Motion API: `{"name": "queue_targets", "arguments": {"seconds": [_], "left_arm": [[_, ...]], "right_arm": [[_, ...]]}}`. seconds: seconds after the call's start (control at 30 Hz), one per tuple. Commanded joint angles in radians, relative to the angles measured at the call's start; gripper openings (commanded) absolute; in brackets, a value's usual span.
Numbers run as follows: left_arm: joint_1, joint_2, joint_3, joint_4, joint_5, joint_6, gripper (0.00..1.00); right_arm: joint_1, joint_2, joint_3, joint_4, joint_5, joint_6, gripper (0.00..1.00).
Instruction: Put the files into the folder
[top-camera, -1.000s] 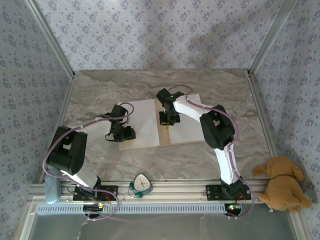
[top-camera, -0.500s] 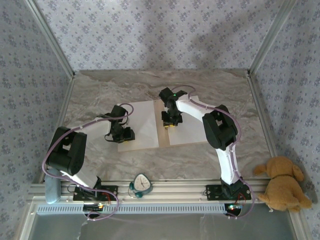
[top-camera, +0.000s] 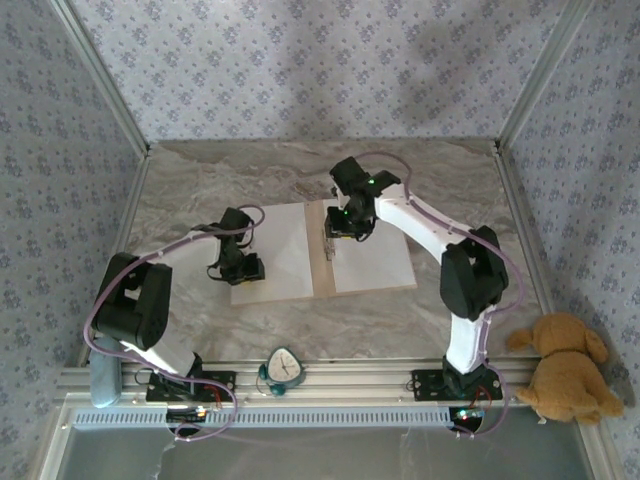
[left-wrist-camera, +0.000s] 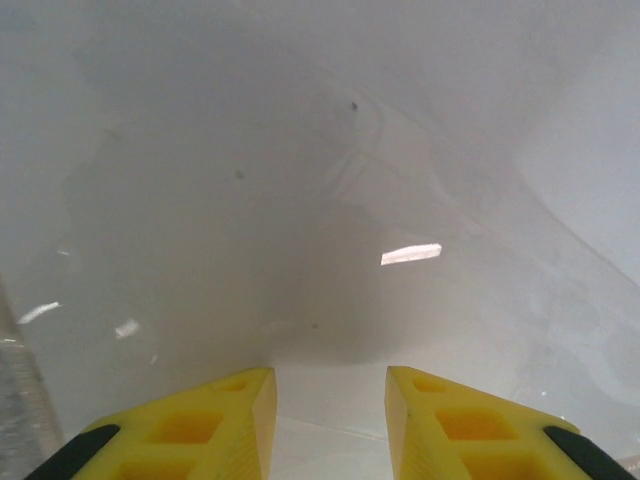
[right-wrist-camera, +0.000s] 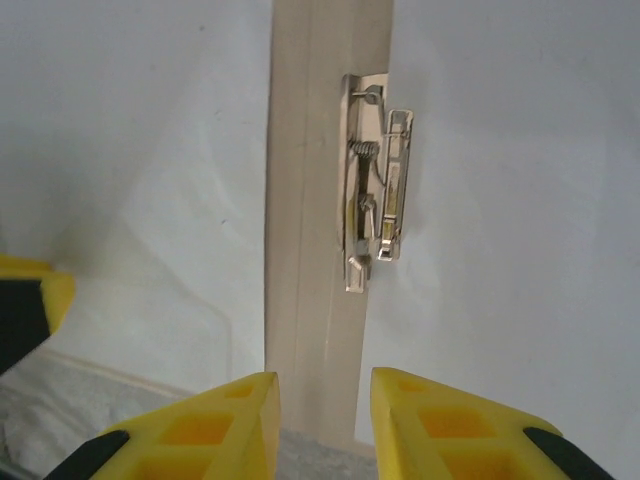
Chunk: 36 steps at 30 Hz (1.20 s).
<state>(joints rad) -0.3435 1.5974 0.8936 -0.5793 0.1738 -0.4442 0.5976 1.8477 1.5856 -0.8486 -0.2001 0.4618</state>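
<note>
I find the folder lying open and flat on the table, near its middle. Its tan spine runs between two white sheets. The left sheet covers the left half and the right sheet covers the right half, each lying flat just beside the spine. In the right wrist view the metal clip sits on the right side of the spine, touching the edge of the right sheet.

The right gripper hangs over the spine. Its fingers are apart with the tan strip showing in the gap, and they grip nothing.

The left gripper is at the outer edge of the left sheet. Its fingers are apart over white paper, and I see nothing clamped between them.
</note>
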Motion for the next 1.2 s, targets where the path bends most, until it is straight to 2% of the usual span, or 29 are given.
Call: {"name": "queue_targets", "arguments": {"seconds": [0.0, 0.3, 0.5, 0.67, 0.73, 0.87, 1.03, 1.17], "left_arm": [[0.019, 0.022, 0.050, -0.045, -0.020, 0.030, 0.36], [0.041, 0.019, 0.159, -0.078, -0.004, 0.044, 0.42], [0.043, -0.046, 0.185, -0.094, -0.010, 0.010, 0.61], [0.043, -0.158, 0.117, -0.121, -0.059, -0.060, 0.75], [0.043, -0.211, 0.068, -0.113, -0.067, -0.089, 0.79], [0.046, -0.317, -0.039, -0.125, -0.095, -0.156, 0.95], [0.058, -0.424, -0.149, -0.145, -0.083, -0.218, 0.97], [0.072, -0.496, -0.232, -0.107, -0.023, -0.258, 0.93]], "right_arm": [[-0.006, -0.089, -0.059, 0.016, -0.036, -0.023, 0.32], [-0.029, -0.354, -0.308, 0.166, -0.070, -0.015, 0.40], [-0.052, -0.521, -0.541, 0.336, -0.104, 0.017, 0.43], [-0.044, -0.623, -0.743, 0.561, -0.143, 0.104, 0.43], [-0.034, -0.638, -0.793, 0.612, -0.154, 0.130, 0.43], [0.015, -0.632, -0.855, 0.688, -0.147, 0.158, 0.44], [0.062, -0.567, -0.857, 0.729, -0.136, 0.181, 0.44], [0.113, -0.484, -0.828, 0.767, -0.126, 0.196, 0.44]]}}
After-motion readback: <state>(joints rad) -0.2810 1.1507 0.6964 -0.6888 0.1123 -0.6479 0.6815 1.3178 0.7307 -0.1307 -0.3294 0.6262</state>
